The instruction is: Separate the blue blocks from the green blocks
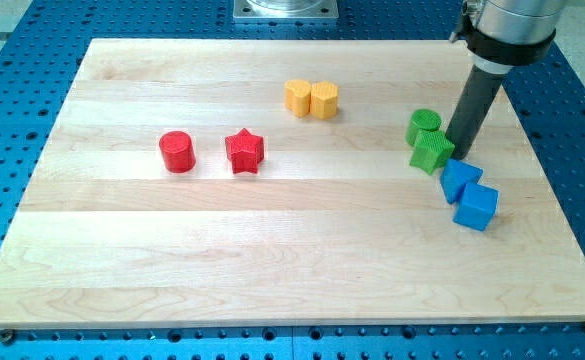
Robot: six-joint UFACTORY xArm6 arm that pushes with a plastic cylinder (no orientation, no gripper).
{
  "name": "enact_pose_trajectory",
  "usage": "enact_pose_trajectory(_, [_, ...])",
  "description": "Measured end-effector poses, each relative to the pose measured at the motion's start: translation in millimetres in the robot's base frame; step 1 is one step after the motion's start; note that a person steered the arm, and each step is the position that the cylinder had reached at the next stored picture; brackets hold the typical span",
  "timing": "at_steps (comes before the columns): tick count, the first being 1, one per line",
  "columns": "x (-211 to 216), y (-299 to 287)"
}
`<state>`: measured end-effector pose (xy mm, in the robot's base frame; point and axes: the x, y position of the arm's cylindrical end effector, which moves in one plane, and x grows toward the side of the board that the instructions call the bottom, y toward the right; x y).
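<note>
The blue blocks are lying at the view's right side of the wooden board [122, 270]: a blue wedge-like block [460, 179], whose exact shape is hard to make out, and a blue cube [476, 207] touching it at its 5 o'clock. The green blocks are sitting just at 10 o'clock of the blue pair: a green cylinder [423, 125] and, touching it at its 5 o'clock, a ribbed green block [432, 151] whose outline is not clearly readable. The ribbed green block is standing just beside the blue wedge-like block; whether they are touching cannot be told.

The arm's upper body is being cut off by the view's top edge, so only the collar and the dark rod are showing. The arm is carrying no claw, so there is nothing standing apart or together and nothing being clamped. My tip [459, 155] is resting in the narrow space at 3 o'clock of the ribbed green block and at 12 o'clock of the blue wedge-like block, close to both; contact cannot be confirmed.

Well apart, toward 9 o'clock, a red cylinder [177, 152] and a red star [244, 151] are lying near each other. Two yellow blocks [311, 99] are sitting side by side, touching, toward 11 o'clock.
</note>
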<state>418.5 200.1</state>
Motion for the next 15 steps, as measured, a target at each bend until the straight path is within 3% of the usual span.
enact_pose_trajectory(4, [58.5, 5.5])
enact_pose_trajectory(6, [67.9, 76.3])
enact_pose_trajectory(7, [92.0, 63.5])
enact_pose_trajectory(9, [118.5, -71.4])
enact_pose_trajectory(10, [124.2, -39.1])
enact_pose_trajectory(11, [119.4, 50.2])
enact_pose_trajectory(12, [81.0, 70.9])
enact_pose_trajectory(13, [60.1, 40.5])
enact_pose_trajectory(15, [67.5, -65.3])
